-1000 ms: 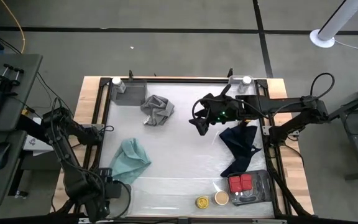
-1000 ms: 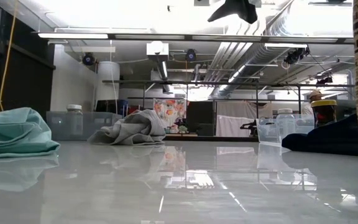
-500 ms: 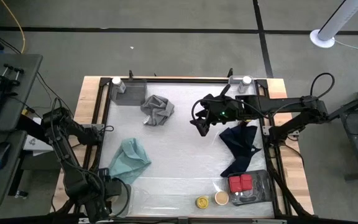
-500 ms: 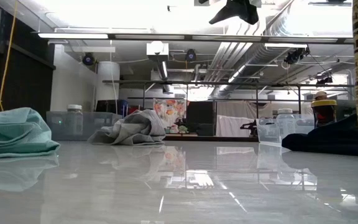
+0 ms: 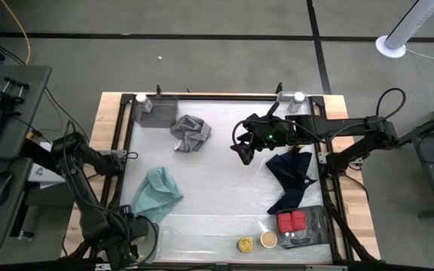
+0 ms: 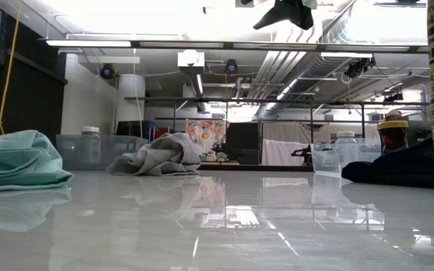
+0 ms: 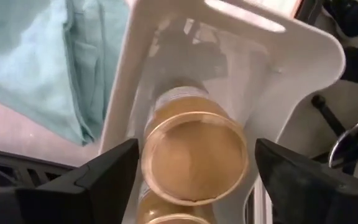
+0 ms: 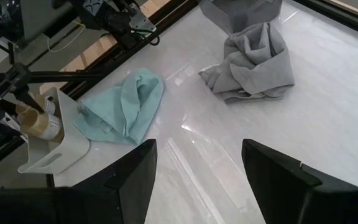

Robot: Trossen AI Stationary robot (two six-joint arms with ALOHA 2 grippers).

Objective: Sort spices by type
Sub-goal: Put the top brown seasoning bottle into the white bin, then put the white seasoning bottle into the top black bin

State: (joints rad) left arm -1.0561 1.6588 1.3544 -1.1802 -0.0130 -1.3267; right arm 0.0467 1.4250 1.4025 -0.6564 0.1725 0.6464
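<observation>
White tabletop (image 5: 217, 188) under both arms, teal cloth (image 5: 157, 193), grey cloth (image 5: 190, 132) and navy cloth (image 5: 291, 178) spread across it. Right gripper (image 5: 241, 153) raised over the middle, fingers (image 8: 284, 180) part open, nothing between. Left gripper (image 7: 191, 168) at the near left corner, fingers spread either side of a tan-lidded jar (image 7: 192, 163) in a white bin (image 7: 303, 68), not touching. Red tins (image 5: 291, 221) in a clear tray (image 5: 316, 235) at the near right, yellow-lidded jar (image 5: 245, 245) and tan-lidded one (image 5: 268, 240) just beside it

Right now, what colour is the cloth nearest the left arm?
Teal cloth, clearest in the high view.
</observation>
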